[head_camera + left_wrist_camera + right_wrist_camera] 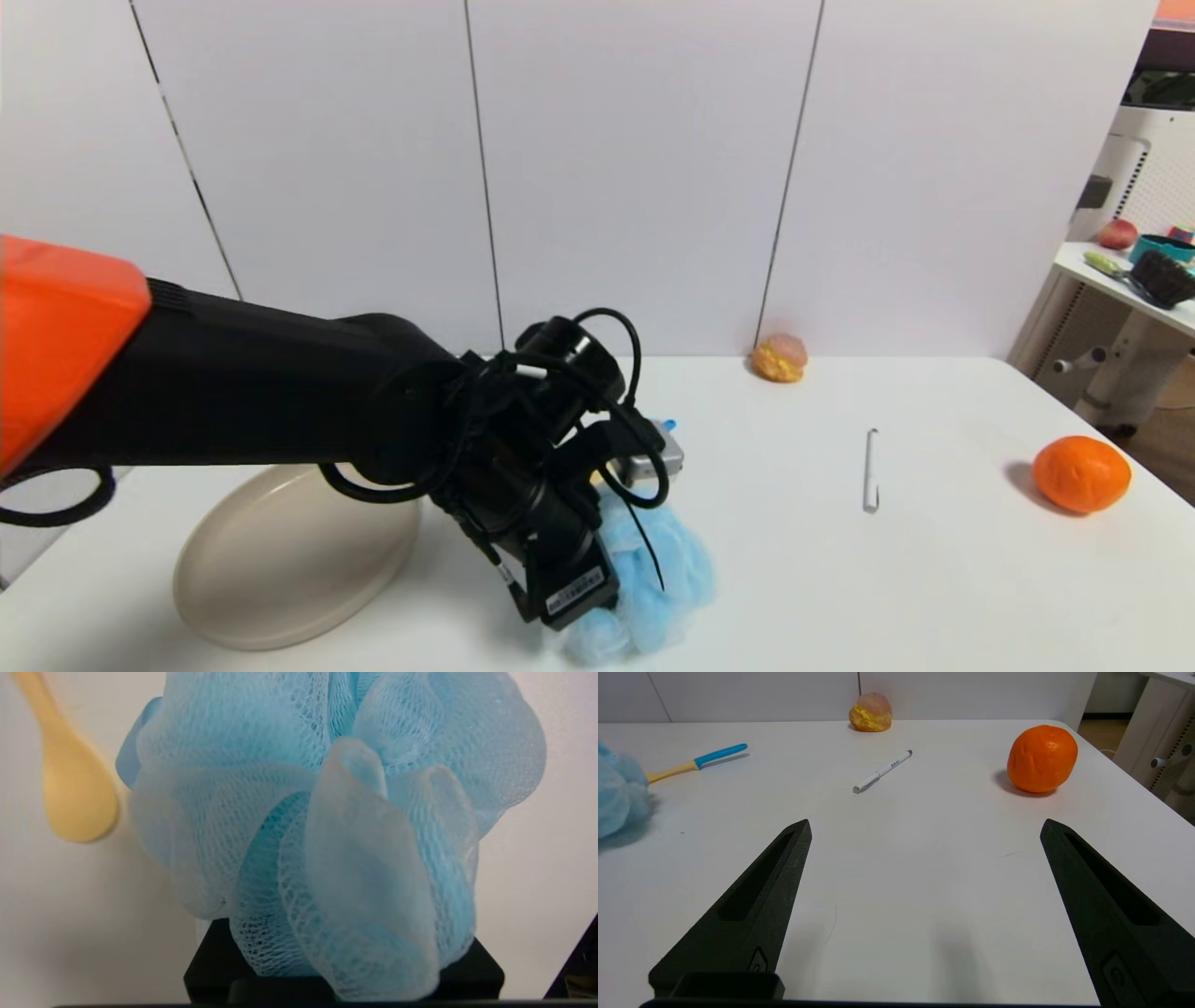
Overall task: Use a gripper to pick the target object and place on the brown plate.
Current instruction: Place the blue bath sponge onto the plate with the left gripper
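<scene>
The light blue mesh pouf [667, 560] lies low at the table's front middle, just right of the beige-tan plate [280, 560]. My left gripper [583, 593] reaches down into the pouf from the left. In the left wrist view the pouf [327, 835] fills the frame, bunched narrow against the black gripper base, and hides the fingers; the gripper looks shut on it. The plate is bare. My right gripper [924, 826] is open and empty over bare table at the right; the pouf [616, 798] shows at the edge of its view.
A yellow spoon with a blue handle [698, 760] lies just behind the pouf. A white pen [870, 469], an orange [1081, 473] and a cream-puff-like object [780, 357] by the wall lie to the right. A side table stands at the far right.
</scene>
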